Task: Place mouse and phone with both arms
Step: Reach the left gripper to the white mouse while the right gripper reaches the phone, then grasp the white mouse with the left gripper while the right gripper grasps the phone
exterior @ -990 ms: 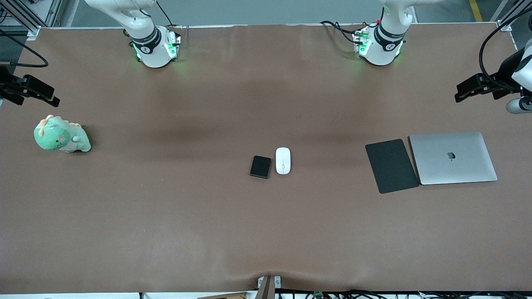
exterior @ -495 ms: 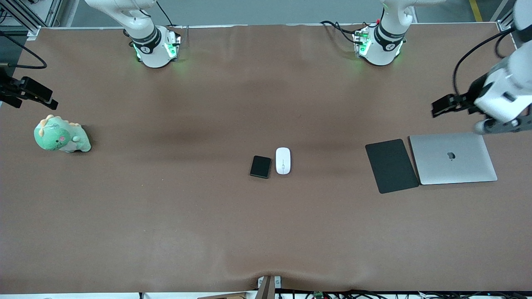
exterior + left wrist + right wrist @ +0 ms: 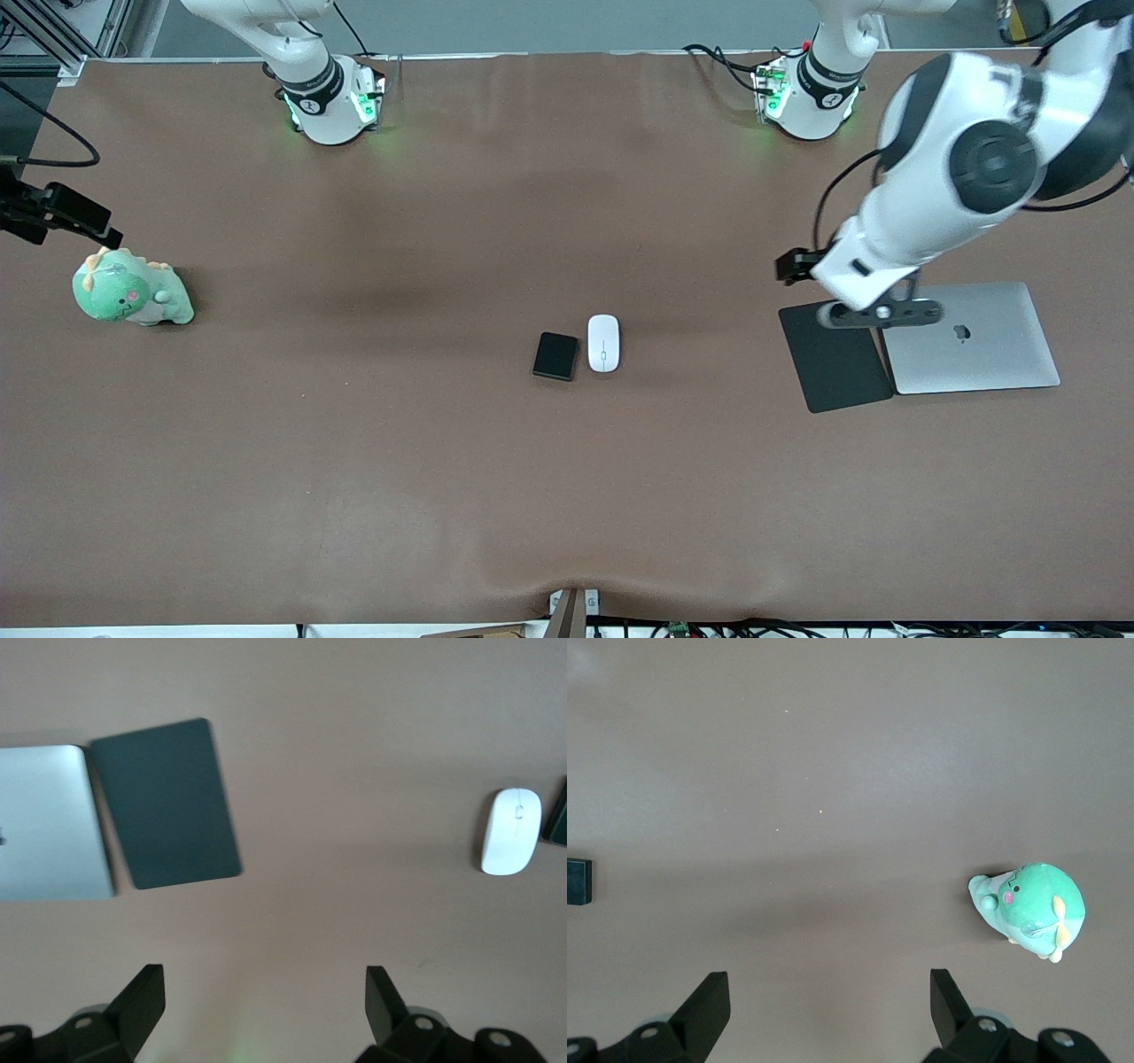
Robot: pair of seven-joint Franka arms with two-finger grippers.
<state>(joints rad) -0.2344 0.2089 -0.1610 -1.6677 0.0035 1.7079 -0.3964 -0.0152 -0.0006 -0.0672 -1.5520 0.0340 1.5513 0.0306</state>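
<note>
The white mouse [image 3: 603,343] lies mid-table, with the black phone [image 3: 555,356] beside it toward the right arm's end. My left gripper [image 3: 793,266] hangs open and empty over bare table at the mouse pad's corner. In the left wrist view its gripper [image 3: 264,1001] shows wide-apart fingers, with the mouse [image 3: 511,831] and the phone's edge [image 3: 560,813] farther off. My right gripper [image 3: 97,226] is up at the table's end, over the green toy. In the right wrist view it [image 3: 829,1001] is open and empty, and the phone's edge [image 3: 578,881] just shows.
A matte black mouse pad [image 3: 837,377] and a closed silver laptop [image 3: 983,350] lie side by side toward the left arm's end, partly under the left arm. A green dinosaur toy [image 3: 131,292] sits at the right arm's end.
My left arm has swung in from the table's end toward the middle and now hangs over the mouse pad and laptop. My right gripper has crept slightly toward the toy. Mouse and phone have not moved.
</note>
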